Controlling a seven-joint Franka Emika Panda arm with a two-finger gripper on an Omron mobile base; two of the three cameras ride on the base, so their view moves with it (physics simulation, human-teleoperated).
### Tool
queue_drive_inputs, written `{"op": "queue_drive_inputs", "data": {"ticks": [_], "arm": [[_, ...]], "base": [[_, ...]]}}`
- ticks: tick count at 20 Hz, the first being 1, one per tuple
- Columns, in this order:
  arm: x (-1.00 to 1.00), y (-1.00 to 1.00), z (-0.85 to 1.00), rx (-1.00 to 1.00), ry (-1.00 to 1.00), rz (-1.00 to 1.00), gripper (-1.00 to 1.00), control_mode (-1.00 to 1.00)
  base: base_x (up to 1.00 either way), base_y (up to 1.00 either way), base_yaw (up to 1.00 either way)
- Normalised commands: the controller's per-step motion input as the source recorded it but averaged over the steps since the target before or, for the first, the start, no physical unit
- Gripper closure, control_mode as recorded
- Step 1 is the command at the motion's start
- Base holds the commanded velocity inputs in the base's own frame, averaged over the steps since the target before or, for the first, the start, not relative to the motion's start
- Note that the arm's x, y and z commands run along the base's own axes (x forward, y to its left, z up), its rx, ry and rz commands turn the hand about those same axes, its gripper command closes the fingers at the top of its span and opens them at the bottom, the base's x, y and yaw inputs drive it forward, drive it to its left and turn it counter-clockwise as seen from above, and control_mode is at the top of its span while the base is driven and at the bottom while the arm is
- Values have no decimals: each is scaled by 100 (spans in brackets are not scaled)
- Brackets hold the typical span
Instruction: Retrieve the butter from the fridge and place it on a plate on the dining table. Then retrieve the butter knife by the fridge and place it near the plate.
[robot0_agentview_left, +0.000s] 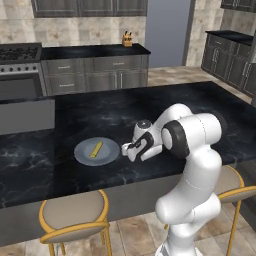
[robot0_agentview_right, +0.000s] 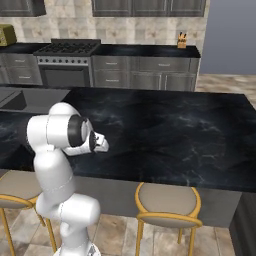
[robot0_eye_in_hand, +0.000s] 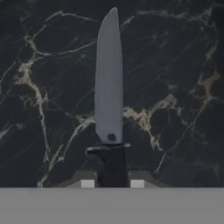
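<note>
Left base view: dining counter (robot0_agentview_left: 150, 110), black veined marble, spans the middle of the frame; plate (robot0_agentview_left: 97, 151), pale grey-blue, lies left of centre near the counter's front edge; contents of plate: one butter (robot0_agentview_left: 96, 149) stick, yellow, lying diagonally across its middle; claw (robot0_agentview_left: 126, 149) sits low over the counter just right of the plate, at frame centre; two tan stools, one at lower left (robot0_agentview_left: 74, 214), one at lower right; wall cabinets, stove and a knife block (robot0_agentview_left: 127, 38) along the top.

Right base view: same counter (robot0_agentview_right: 170, 130) fills the middle; arm folded at left of the frame; stool (robot0_agentview_right: 169, 201) at lower centre; stove (robot0_agentview_right: 70, 48) at upper left.

Hand view: butter knife (robot0_eye_in_hand: 109, 100), grey blade pointing to the top of the frame, dark handle at the bottom; claw clamped on that handle, its tips (robot0_eye_in_hand: 87, 183) pressed against either side; veined marble lies behind the blade.

Progress, as judged: butter stage done, stick resting on the plate; knife fetched and brought beside the plate; remaining: set the knife down on the counter near the plate and let go.
</note>
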Motion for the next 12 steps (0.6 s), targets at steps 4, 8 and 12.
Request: {"op": "queue_drive_inputs", "data": {"ticks": [4, 8, 12], "arm": [[37, 8, 0, 0, 0, 0, 100, -100], [17, 17, -15, 0, 0, 0, 100, -100], [5, 15, -18, 1, 0, 0, -100, -100]], "base": [[0, 0, 0], [0, 0, 0], [0, 0, 0]]}}
